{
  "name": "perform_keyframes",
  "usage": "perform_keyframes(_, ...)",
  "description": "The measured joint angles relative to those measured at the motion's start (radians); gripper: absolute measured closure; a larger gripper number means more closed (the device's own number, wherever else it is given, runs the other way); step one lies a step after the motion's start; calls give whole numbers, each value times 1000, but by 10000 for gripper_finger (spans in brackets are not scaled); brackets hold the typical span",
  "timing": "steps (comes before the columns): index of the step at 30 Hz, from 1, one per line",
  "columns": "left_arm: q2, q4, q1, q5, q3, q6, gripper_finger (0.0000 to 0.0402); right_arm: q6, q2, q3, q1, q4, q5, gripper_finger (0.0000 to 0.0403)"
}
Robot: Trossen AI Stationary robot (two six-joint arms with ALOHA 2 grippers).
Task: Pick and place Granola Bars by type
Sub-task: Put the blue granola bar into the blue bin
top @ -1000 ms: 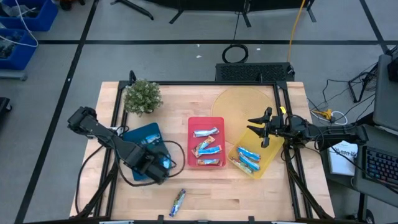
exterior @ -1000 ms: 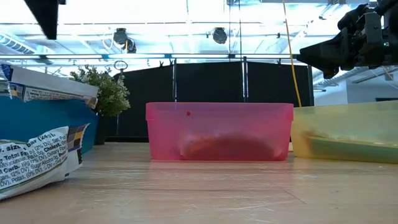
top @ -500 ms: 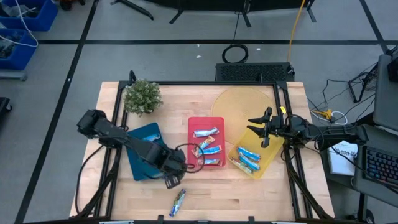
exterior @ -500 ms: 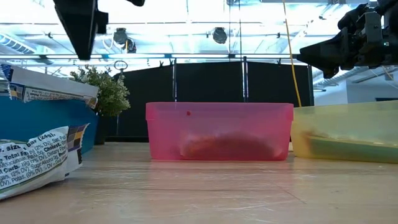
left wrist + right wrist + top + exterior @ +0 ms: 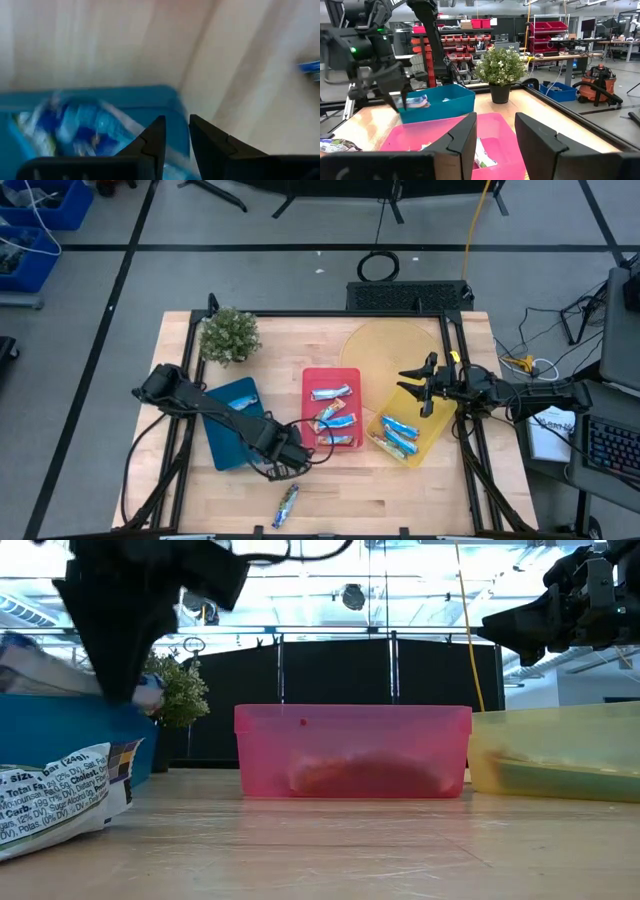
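Several foil-wrapped granola bars lie in the red tray (image 5: pixel 332 408) and in the yellow tray (image 5: pixel 405 430). Several bars lie in the blue tray (image 5: pixel 225 430). One bar (image 5: pixel 287 502) lies on the bare table near the front edge; it also shows in the low view (image 5: pixel 60 790). My left gripper (image 5: pixel 290 460) hangs by the blue tray's near right corner, between the blue and red trays; its fingers (image 5: pixel 176 135) stand a narrow gap apart and hold nothing. My right gripper (image 5: pixel 425 385) is open and empty above the yellow tray's far end.
A small green plant (image 5: pixel 229 335) stands at the far left. A pale round disc (image 5: pixel 395 345) lies at the far right. Bare table lies along the front edge on both sides of the loose bar. A dark frame runs along the table's edges.
My left gripper has gone from above the blue tray toward the table's right edge, past the tray's near right corner toward the red tray, and has come down into the low view. The trays have not moved, but the top bar in the blue tray has shifted.
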Motion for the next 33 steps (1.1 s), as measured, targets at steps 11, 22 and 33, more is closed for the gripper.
perform_keyframes(11,-82,-288,-13,-55,0,-194,309,14,0,0,0,-2,-26,277)
perform_keyframes(22,-153,11,-101,2,-7,-168,309,14,0,0,0,-3,-26,277)
perform_keyframes(33,26,371,-118,166,-40,-104,309,14,0,0,0,3,-24,277)
